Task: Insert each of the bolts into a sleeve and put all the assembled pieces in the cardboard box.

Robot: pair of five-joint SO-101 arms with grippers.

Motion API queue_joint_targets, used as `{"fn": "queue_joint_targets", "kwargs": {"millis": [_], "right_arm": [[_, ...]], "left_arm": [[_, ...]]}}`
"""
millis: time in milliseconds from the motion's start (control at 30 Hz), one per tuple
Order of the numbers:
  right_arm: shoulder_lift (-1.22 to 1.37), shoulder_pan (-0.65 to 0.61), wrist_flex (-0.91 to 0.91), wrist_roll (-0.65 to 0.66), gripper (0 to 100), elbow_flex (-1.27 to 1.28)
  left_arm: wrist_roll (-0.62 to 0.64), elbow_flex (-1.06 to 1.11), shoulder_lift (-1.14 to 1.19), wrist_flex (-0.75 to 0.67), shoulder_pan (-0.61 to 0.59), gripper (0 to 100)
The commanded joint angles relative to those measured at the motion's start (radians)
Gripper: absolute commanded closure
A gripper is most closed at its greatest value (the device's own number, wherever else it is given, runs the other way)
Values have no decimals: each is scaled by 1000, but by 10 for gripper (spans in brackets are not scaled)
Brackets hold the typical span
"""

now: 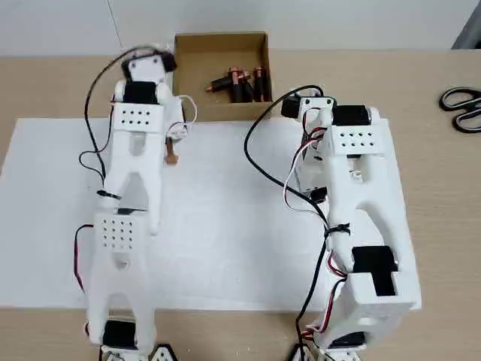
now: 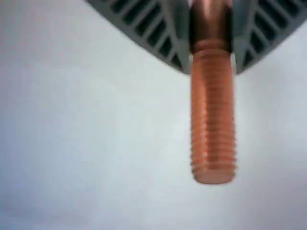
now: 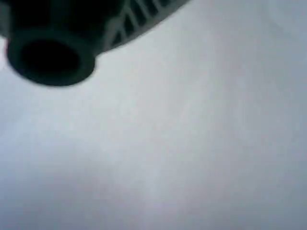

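The left fingers [image 2: 144,28] are clenching the copper-coloured threaded bolt [image 2: 212,120] above the white paper sheet [image 2: 72,143] while the right fingers [image 3: 139,19] are seemingly grasping the black cylindrical sleeve [image 3: 50,60], well apart from it — any tilt at their meeting would be risking a jam or a drop.

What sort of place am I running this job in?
Probably a lab or workshop bench: a wooden table under a white sheet, a cardboard box holding assembled pieces, scissors lying at the edge.

1 loose bolt [image 2: 212,110], 1 sleeve [image 3: 50,60], 1 cardboard box [image 1: 188,47], 1 scissors [image 1: 462,107], roughly 3 assembled pieces [image 1: 240,84].
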Motion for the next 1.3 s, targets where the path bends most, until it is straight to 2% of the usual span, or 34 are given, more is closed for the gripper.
{"fn": "queue_joint_targets", "kwargs": {"millis": [0, 200, 433, 700, 900, 1100, 1267], "right_arm": [[-59, 8, -8, 6, 995, -5], [-59, 8, -21, 6, 995, -5], [-59, 8, -38, 6, 995, -5], [-59, 8, -38, 6, 995, -5], [-59, 8, -28, 6, 995, -5], [-59, 8, -25, 2, 995, -3], [-59, 2, -13, 0, 995, -3]], "left_arm": [[-133, 45, -203, 20, 31, 993], [-344, 237, -411, 18, 87, 993], [-451, 532, -592, 17, 115, 993], [-844, 800, -657, 17, 107, 993], [-1082, 868, -655, 15, 86, 993], [-1412, 868, -654, -2, 5, 993], [-1448, 888, -606, -144, -46, 993]]}}
